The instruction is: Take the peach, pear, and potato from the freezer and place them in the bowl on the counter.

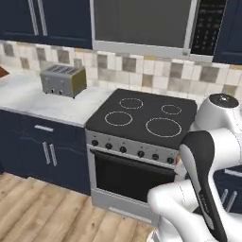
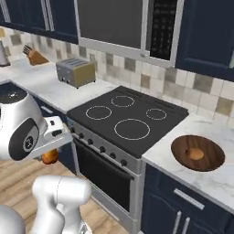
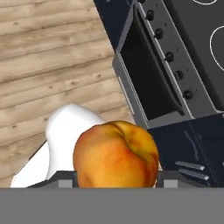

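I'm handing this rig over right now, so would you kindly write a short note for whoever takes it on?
Gripper: shut on the peach, held high over the wooden floor in front of the stove.
Bowl: on the counter to the right of the stove; one brownish item already lies in it, apparently the potato, though it is too small to be sure.
Done: one item in the bowl, peach in hand.
Left: carry the peach to the bowl and release it, then fetch the pear from the freezer.

Base views share stove, hand view downward
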You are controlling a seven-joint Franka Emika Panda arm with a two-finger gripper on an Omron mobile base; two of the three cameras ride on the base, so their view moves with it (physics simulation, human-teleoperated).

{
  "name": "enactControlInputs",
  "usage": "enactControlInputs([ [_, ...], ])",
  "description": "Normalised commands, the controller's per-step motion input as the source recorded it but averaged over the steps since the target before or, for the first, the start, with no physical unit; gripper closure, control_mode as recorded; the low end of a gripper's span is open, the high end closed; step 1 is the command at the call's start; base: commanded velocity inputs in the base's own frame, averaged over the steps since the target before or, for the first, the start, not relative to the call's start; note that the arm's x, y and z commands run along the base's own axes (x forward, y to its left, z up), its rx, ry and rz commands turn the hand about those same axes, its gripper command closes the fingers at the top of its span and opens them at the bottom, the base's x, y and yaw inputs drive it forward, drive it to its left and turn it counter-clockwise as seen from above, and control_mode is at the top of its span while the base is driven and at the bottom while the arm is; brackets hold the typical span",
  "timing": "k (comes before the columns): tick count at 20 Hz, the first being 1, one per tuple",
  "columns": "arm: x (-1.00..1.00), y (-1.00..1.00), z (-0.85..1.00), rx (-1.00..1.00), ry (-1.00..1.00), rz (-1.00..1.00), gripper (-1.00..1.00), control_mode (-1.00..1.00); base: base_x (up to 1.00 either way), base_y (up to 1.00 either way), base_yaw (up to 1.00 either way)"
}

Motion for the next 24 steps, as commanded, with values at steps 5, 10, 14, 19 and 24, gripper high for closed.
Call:
enactControlInputs([
  [5, 0.00, 0.00, 0.00, 0.00, 0.00, 0.00, 1.00, 1.00, 0.30, -0.36, -0.87],
  [10, 0.00, 0.00, 0.00, 0.00, 0.00, 0.00, 1.00, 1.00, 0.61, -0.27, -0.77],
  [14, 0.00, 0.00, 0.00, 0.00, 0.00, 0.00, 1.00, 1.00, 1.00, -0.44, -0.57],
  [19, 0.20, -0.09, -0.01, 0.01, 0.02, -0.09, 1.00, -1.00, 0.80, -0.37, -0.44],
  [24, 1.00, -0.09, -0.27, 0.06, 0.01, -0.36, 1.00, -1.00, 0.00, 0.00, 0.00],
])
